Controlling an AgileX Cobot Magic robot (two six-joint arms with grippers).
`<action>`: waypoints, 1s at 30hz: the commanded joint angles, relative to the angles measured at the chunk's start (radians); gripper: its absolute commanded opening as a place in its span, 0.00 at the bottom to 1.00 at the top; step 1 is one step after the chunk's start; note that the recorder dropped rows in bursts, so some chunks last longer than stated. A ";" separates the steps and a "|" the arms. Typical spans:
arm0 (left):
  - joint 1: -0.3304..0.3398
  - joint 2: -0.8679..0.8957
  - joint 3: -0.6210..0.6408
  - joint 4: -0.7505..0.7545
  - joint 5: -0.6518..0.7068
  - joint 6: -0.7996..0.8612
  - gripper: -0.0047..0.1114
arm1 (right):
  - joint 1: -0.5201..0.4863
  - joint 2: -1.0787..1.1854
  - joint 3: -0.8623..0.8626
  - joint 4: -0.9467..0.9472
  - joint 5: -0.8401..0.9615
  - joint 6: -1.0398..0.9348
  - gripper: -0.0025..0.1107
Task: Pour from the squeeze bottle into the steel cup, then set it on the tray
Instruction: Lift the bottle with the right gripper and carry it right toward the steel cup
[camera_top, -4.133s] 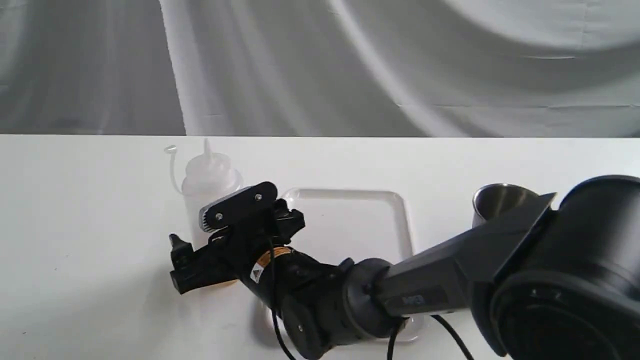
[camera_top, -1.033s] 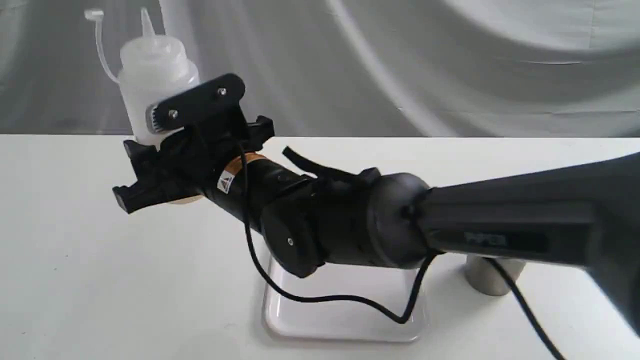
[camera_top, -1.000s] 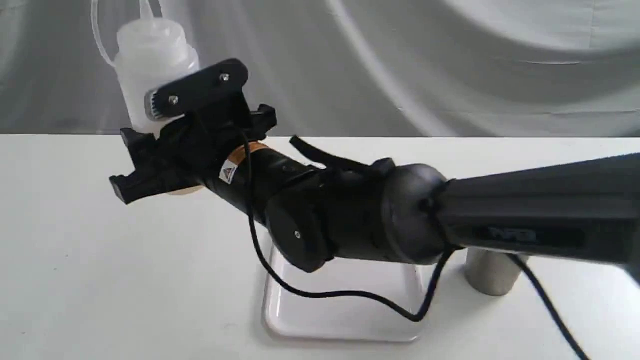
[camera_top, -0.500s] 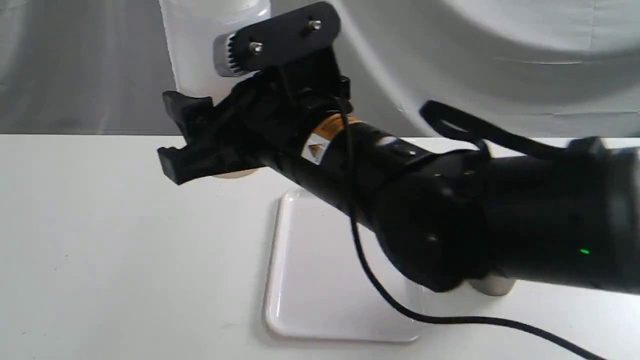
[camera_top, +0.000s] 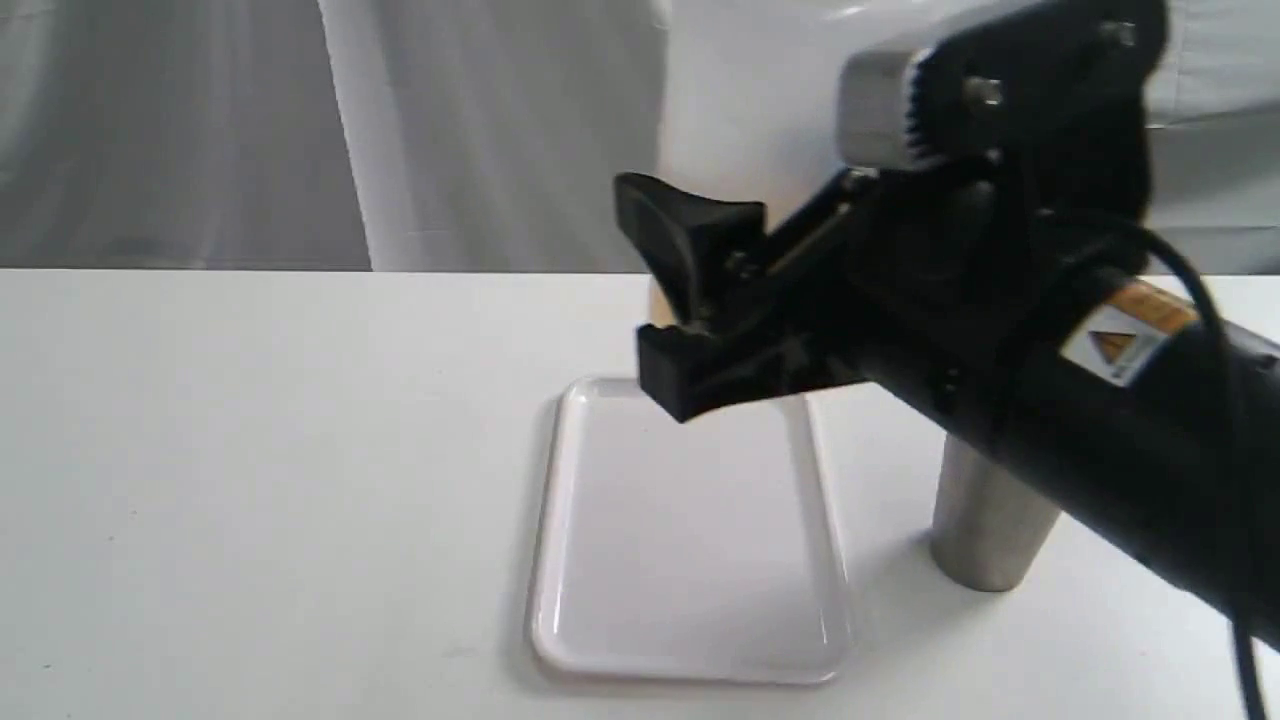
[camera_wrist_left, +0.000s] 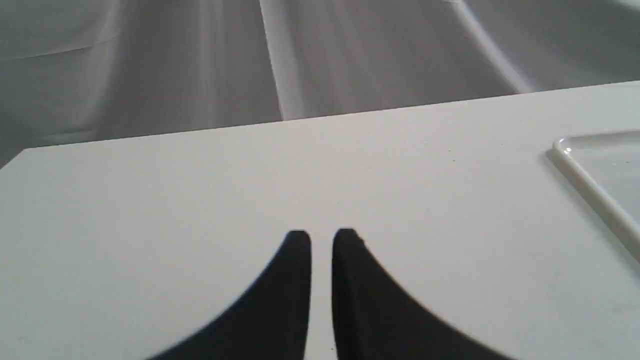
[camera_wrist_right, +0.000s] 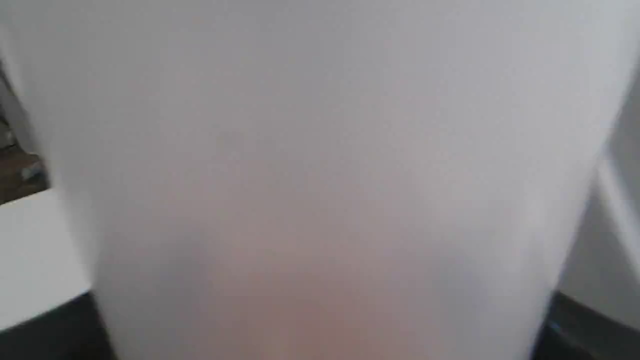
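My right gripper (camera_top: 690, 310) is shut on the squeeze bottle (camera_top: 750, 120), holding it upright in the air above the far end of the tray (camera_top: 690, 560). The nozzle and cap are cut off by the top of the exterior view. In the right wrist view the translucent bottle (camera_wrist_right: 320, 175) fills the picture, with an amber tint low down. The steel cup (camera_top: 990, 520) stands on the table right of the tray, its rim hidden behind my right arm. My left gripper (camera_wrist_left: 321, 239) hovers over bare table, fingers almost touching, holding nothing.
A white table with a grey draped cloth behind it. The tray's corner (camera_wrist_left: 590, 190) shows in the left wrist view, to one side of my left gripper. My right arm (camera_top: 1100, 400) crosses in front of the cup.
My right gripper has lifted the bottle off the table left of the tray and carried it up and rightward, from the far left to above the tray's far end near the cup.
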 joint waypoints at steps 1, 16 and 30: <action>-0.004 -0.005 0.004 0.002 -0.007 -0.002 0.11 | -0.004 -0.078 0.052 0.184 -0.032 -0.208 0.02; -0.004 -0.005 0.004 0.002 -0.007 -0.002 0.11 | -0.004 -0.249 0.176 0.537 -0.191 -0.610 0.02; -0.004 -0.005 0.004 0.002 -0.007 -0.002 0.11 | -0.029 -0.408 0.176 0.124 -0.012 -0.220 0.02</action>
